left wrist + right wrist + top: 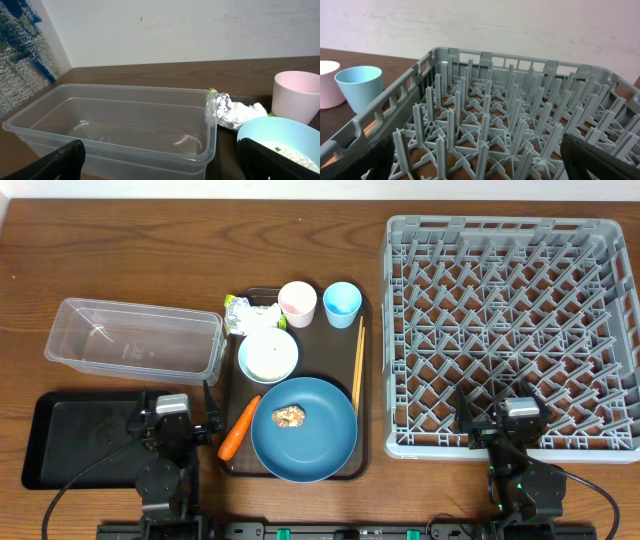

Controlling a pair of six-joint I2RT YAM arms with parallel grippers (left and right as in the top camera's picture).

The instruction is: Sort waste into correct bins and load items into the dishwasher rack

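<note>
Overhead, the blue plate (322,448) carrying a brown lump (290,416) lies on the dark serving tray (330,345) with the carrot (239,427), light blue bowl (268,356), wrapper (243,312), pink cup (297,302), light blue cup (342,302) and chopsticks (357,365). The clear tub (60,330) and black tray (80,442) sit to the left and the grey rack (510,310) to the right, all on a brown wooden table (300,230). A pale wall (175,30) stands behind. The left gripper (177,402) hangs over the black tray and the right gripper (503,405) over the rack's near rim, both spread wide and empty.

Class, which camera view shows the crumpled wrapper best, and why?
The left wrist view: the wrapper is close, its silvery creases clear, though the bowl hides its lower edge. Overhead shows it whole but tiny, beside the pink cup. The right wrist view misses it.
</note>
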